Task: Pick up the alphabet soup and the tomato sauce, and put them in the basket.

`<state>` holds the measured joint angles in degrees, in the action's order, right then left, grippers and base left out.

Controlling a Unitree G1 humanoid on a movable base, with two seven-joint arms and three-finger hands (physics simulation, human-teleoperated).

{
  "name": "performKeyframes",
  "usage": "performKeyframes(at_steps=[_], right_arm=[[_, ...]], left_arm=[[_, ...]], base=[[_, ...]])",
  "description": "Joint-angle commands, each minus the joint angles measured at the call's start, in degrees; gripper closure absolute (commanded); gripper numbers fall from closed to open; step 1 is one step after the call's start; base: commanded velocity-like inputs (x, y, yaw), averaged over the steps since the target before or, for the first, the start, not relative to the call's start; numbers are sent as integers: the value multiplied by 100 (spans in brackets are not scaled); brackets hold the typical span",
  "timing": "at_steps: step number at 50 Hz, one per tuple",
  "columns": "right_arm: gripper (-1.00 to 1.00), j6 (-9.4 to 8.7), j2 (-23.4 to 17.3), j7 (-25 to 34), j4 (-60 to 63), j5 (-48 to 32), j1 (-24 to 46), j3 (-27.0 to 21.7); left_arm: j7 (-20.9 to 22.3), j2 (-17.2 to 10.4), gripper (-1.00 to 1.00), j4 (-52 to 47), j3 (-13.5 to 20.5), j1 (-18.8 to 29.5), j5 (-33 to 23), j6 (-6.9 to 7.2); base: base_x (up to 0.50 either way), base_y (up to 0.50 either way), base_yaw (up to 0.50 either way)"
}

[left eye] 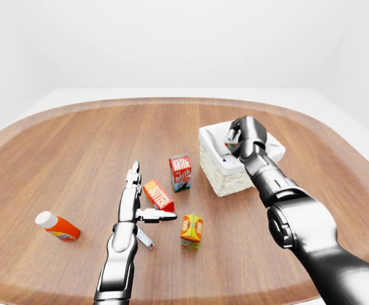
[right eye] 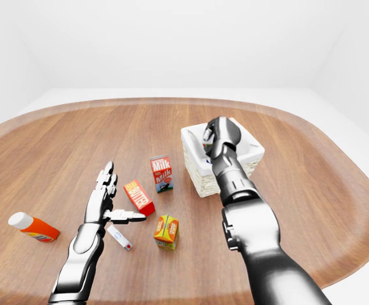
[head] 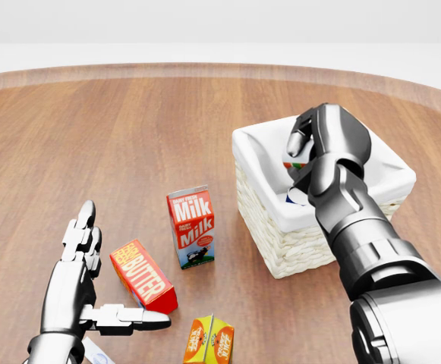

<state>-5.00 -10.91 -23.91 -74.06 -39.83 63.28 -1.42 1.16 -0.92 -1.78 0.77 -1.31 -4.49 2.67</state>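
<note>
A white-lined wicker basket (head: 281, 244) stands at the right of the wooden table in the head view. My right hand (head: 299, 152) reaches down into it, fingers curled round a can with a red, green and white label, the tomato sauce (head: 292, 164); most of the can is hidden by the hand. Below it inside the basket lies a second can with a blue and white end, apparently the alphabet soup (head: 295, 196). My left hand (head: 105, 288) hovers open at the lower left, fingers straight and thumb out, holding nothing.
A milk carton (head: 192, 226) stands left of the basket. A red butter box (head: 143, 277) lies by my left thumb, with an orange juice carton (head: 210, 340) below it. An orange bottle (left eye: 57, 225) lies far left, and a small white stick (left eye: 145, 238) under my left hand.
</note>
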Motion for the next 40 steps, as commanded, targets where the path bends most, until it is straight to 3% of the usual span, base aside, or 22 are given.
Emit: performKeyframes(at_steps=[1, 9, 13, 14, 40], right_arm=[[100, 55, -9, -74, -102, 150, 23, -8], [100, 56, -4, -94, -107, 131, 11, -1], [0, 43, 0, -98, -115, 130, 16, -4], [-100, 36, 9, -98, -109, 124, 11, 3], [-100, 44, 1, -70, -68, 96, 29, 23]], left_arm=[[63, 1, -100, 36, 12, 19, 97, -77], [64, 1, -100, 35, 12, 19, 99, -74], [63, 1, -100, 35, 12, 19, 98, -74], [64, 1, -100, 35, 12, 19, 98, -74], [64, 0, -100, 35, 11, 19, 96, -73]], base=[[0, 0, 0], [0, 0, 0], [0, 0, 0], [0, 0, 0], [0, 0, 0]])
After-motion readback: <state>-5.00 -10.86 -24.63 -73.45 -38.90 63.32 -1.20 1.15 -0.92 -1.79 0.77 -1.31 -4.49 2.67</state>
